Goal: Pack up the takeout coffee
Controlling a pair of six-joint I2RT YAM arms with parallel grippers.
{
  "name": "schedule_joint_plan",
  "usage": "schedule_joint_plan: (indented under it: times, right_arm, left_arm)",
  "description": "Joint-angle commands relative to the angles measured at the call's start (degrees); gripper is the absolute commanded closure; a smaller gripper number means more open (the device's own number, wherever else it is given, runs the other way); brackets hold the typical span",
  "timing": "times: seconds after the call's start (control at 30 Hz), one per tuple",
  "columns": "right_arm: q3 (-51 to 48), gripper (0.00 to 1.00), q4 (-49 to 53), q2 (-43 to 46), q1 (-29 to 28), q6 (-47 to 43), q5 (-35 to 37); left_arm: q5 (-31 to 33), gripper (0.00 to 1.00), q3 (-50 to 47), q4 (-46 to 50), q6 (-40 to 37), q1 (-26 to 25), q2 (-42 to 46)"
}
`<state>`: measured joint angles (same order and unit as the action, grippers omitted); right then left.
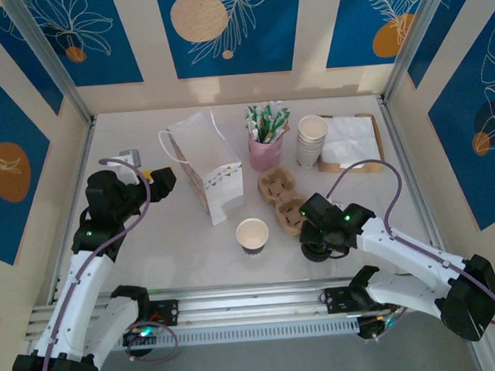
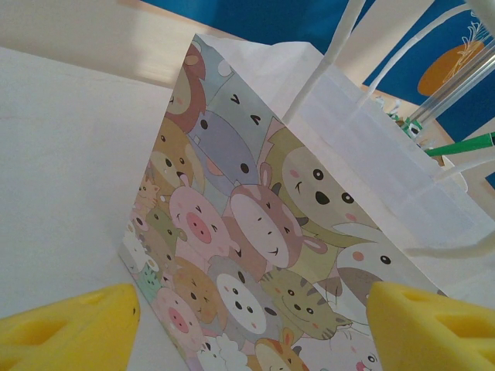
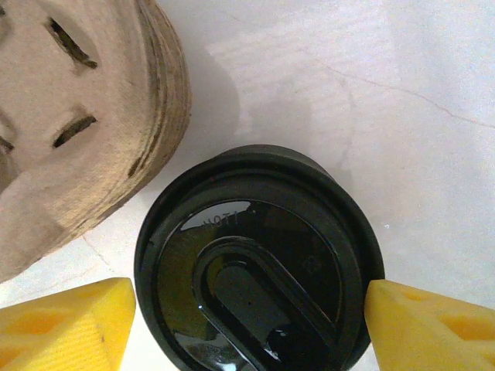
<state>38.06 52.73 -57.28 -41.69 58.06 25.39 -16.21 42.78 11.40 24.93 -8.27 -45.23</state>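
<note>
Standing upright, unlidded pale paper cup (image 1: 252, 233)

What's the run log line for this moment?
right gripper: jaws open, either side of black lid beside cup carrier | left gripper: jaws open, facing paper bag | paper cup: upright, unlidded

Both arms reach inward, and both grippers stand wide.
Your left arm (image 1: 79, 273) climbs from its base with the elbow bent, then levels out so the left gripper (image 1: 156, 179) aims sideways toward the middle. Its yellow fingertips (image 2: 69, 328) sit far apart at the lower corners of the wrist view. Your right arm (image 1: 417, 255) reaches leftward and low, wrist tipped so the right gripper (image 1: 314, 247) points straight down. Its yellow pads (image 3: 429, 325) are likewise spread, jaws parted.
</note>
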Motion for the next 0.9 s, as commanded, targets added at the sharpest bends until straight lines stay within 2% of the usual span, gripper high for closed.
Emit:
schedule_joint_plan:
  times: [0.0, 0.33, 0.53, 0.87]
  right_arm:
    - [2.1, 0.21, 1.71, -1.1, -0.79, -0.19, 2.02]
    - [2.89, 0.19, 1.89, -4.72, -2.76, 0.43, 3.22]
    - [2.82, 0.21, 2.41, -5.74, -3.22, 1.34, 4.13]
    - [2.84, 0.27, 2.55, -1.22, -3.39, 1.92, 4.67]
  left_arm:
    - [0.04, 0.23, -0.5, -0.12, -0.6, -0.11, -0.03]
    - [0.13, 0.23, -0.42, -0.02, -0.58, -0.16, 0.15]
    - [0.12, 0.23, -0.41, -0.04, -0.58, -0.14, 0.29]
    - [-0.05, 0.23, -0.42, -0.06, -0.51, -0.16, 0.23]
